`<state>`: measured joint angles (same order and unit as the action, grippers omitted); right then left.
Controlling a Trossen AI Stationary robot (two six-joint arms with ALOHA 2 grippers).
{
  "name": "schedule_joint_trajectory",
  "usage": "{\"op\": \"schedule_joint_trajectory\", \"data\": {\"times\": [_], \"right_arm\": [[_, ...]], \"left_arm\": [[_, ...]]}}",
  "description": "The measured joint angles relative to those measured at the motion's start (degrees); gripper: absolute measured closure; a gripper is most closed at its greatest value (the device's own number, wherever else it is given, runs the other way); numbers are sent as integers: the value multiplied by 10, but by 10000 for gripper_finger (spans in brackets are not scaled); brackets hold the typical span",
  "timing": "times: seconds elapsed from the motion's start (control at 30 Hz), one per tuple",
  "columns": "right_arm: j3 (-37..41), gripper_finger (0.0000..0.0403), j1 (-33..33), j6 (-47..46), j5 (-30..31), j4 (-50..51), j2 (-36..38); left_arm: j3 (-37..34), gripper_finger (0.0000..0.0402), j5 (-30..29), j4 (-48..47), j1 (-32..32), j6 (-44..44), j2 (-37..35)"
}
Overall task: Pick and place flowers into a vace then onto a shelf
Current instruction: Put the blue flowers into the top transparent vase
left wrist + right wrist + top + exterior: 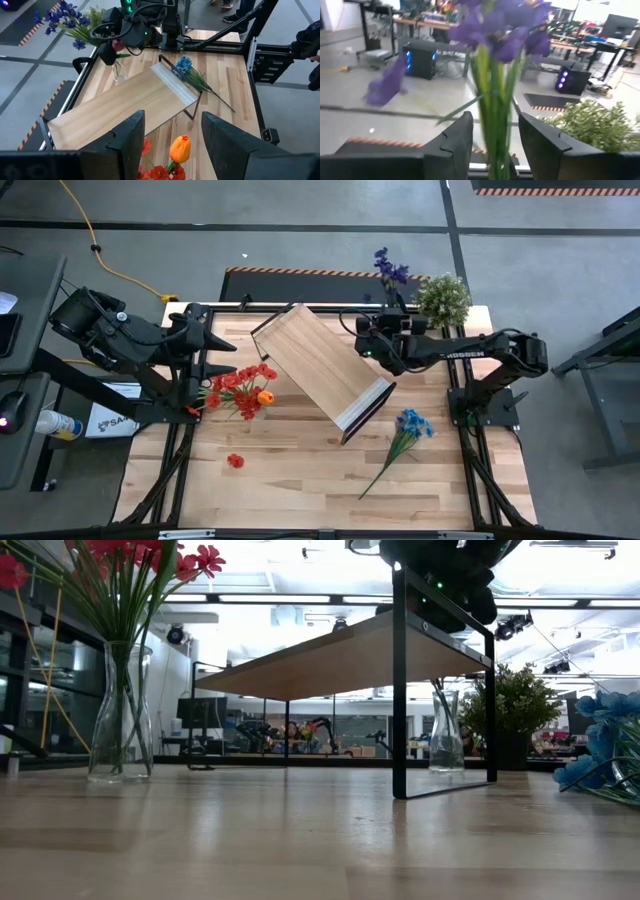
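Wood planks make up the table (300, 470), where blue flowers (408, 426) lie loose near the front, waiting. Mid-table, the shelf (322, 368) stands askew. Beside it, a vase (120, 712) holds red and orange flowers (243, 385); the left gripper (222, 352) hovers over them, open and empty. Farthest back, the right gripper (495, 142) stands parted around purple flowers (502, 30), likely releasing their green stems into the far vase (446, 732).

We see two dark arms reaching in from opposite sides. Our left arm stretches in from the left edge, its left gripper (222, 363) pointing toward the middle with jaws parted. Our right arm extends from the right side, elbow bent, toward the far edge; its right gripper (495, 135) has jaws parted, with green stems standing between them.
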<state>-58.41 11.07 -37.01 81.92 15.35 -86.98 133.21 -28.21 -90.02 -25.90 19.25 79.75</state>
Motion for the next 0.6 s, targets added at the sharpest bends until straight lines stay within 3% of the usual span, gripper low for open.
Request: {"op": "schedule_joint_trajectory", "data": {"times": [0.33,0.6], "right_arm": [[0,191,-9,0,-11,4,1],[0,181,-23,1,27,3,10]], "left_arm": [[0,172,0,0,0,-1,0],[0,172,0,0,0,-1,0]]}}
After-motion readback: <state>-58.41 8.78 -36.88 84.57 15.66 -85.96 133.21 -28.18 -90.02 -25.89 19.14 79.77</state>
